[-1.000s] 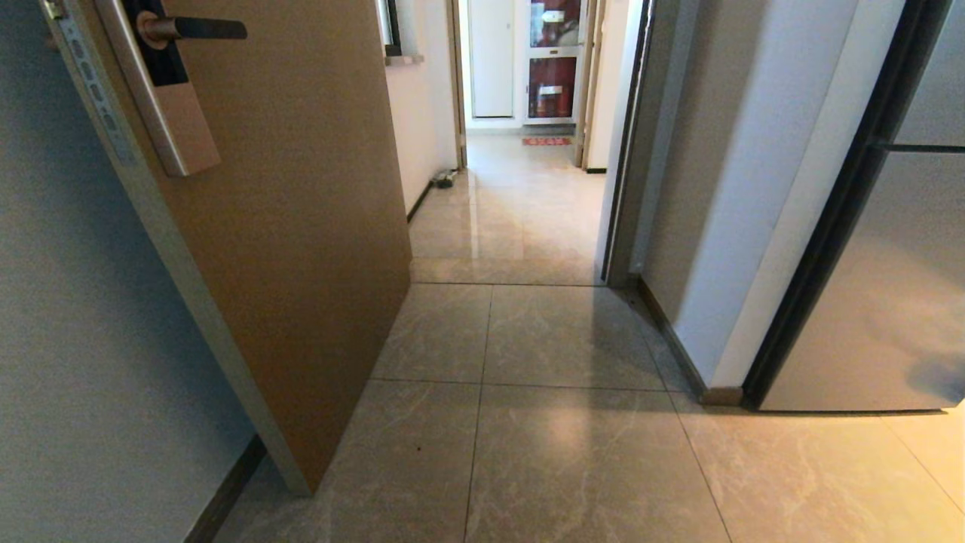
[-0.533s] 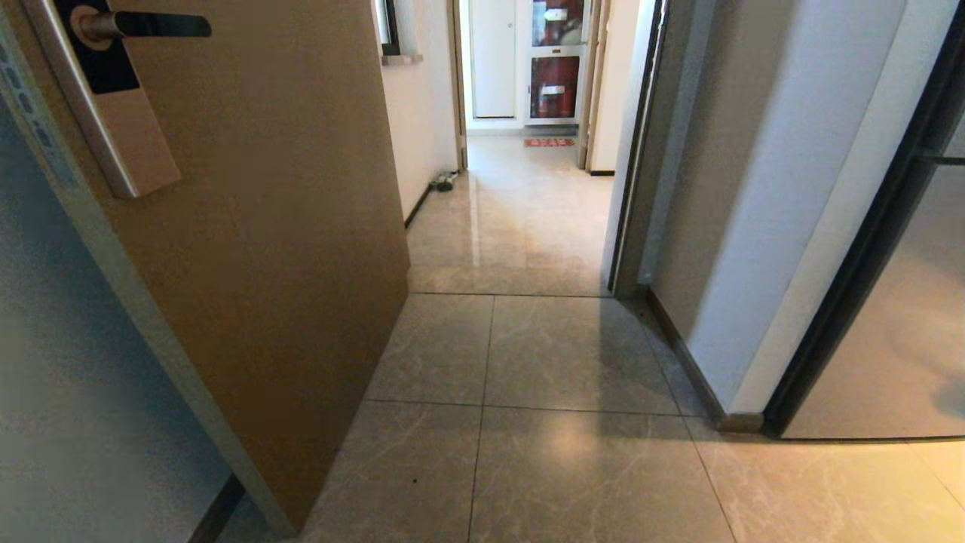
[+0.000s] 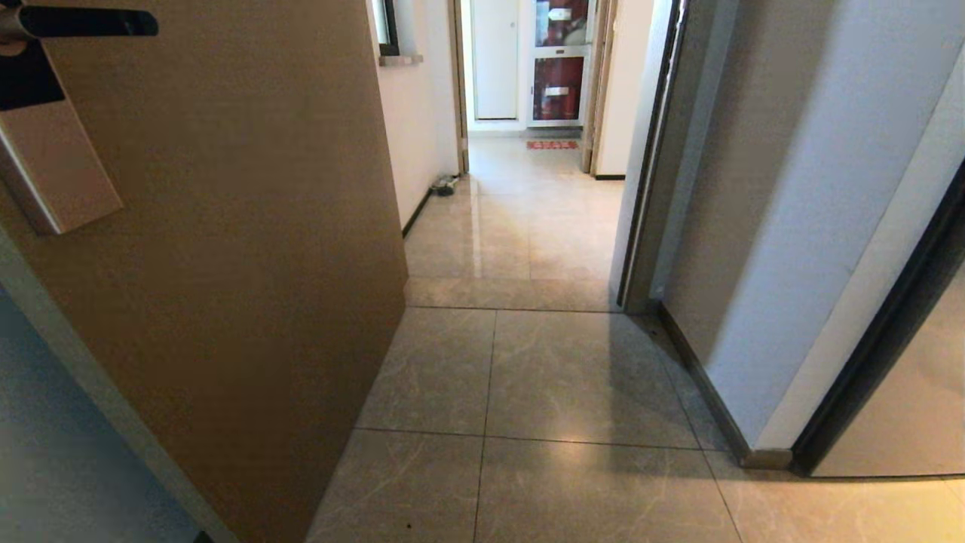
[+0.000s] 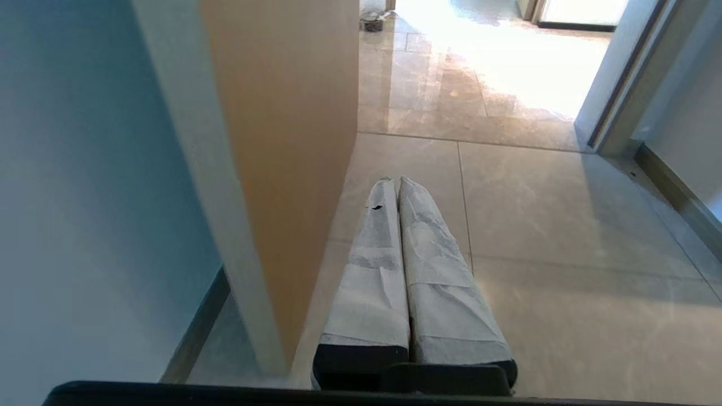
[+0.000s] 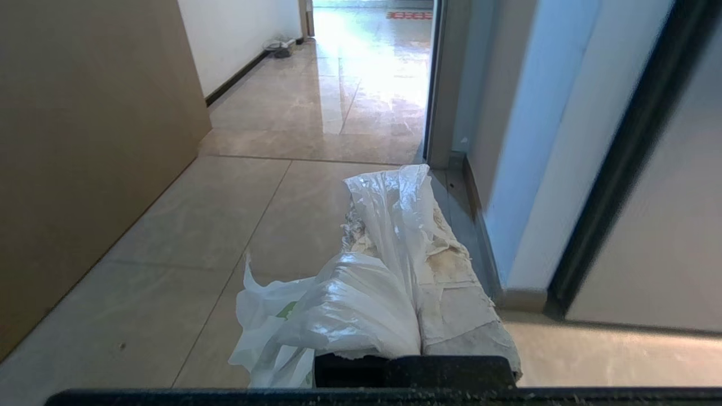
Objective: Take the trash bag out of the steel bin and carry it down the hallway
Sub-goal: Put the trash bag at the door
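Bag: your right gripper [image 5: 395,186] is pinched tight on the trash bag [image 5: 338,316], which hangs over its fingers.
Left gripper [image 4: 397,183]: closed, nothing in it.
Door [image 3: 249,249]: brown, open, its edge close at your 10 o'clock.
Wall corner [image 3: 754,452]: at your 2 o'clock.
Hallway [image 3: 520,226]: the open tile floor runs on at 12 o'clock, between the door and the wall.
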